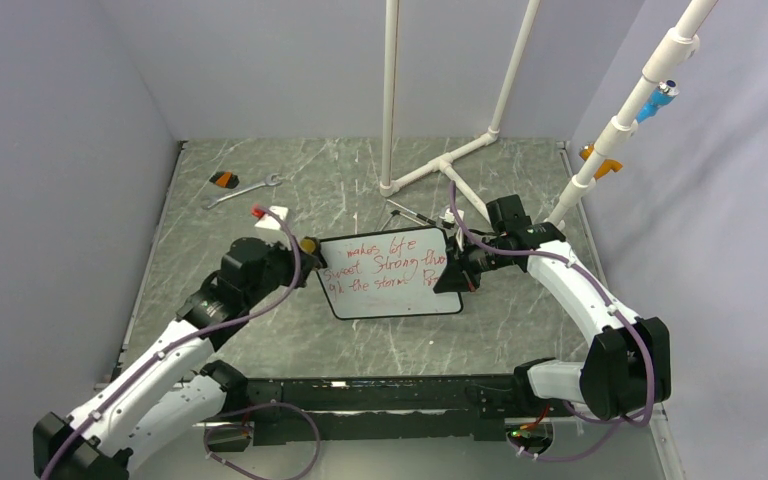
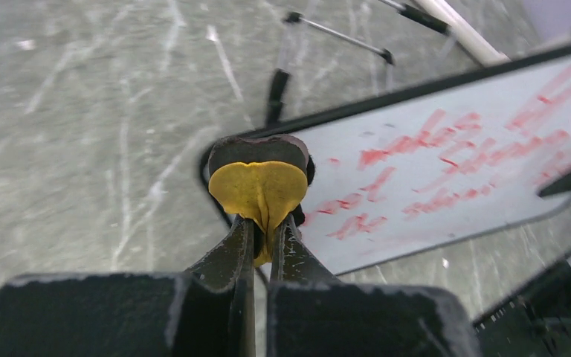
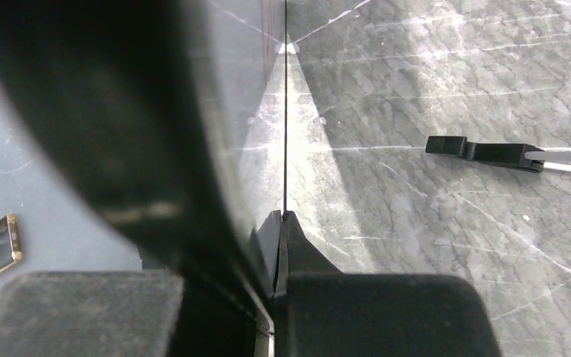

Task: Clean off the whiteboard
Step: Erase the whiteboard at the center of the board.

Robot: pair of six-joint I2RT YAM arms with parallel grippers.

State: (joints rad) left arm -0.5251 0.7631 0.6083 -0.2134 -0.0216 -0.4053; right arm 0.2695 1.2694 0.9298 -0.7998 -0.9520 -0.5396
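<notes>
The whiteboard is held up over the middle of the table, with three lines of red handwriting on it. My left gripper is shut on a yellow eraser with a black felt face, and the felt sits at the board's upper left corner. In the left wrist view the fingers pinch the yellow body. My right gripper is shut on the board's right edge. In the right wrist view the board shows edge-on.
A wrench and an orange-and-black object lie at the back left. A white block with a red tip is behind my left gripper. A white pipe frame stands behind the board. The board's wire stand foot sticks out behind it.
</notes>
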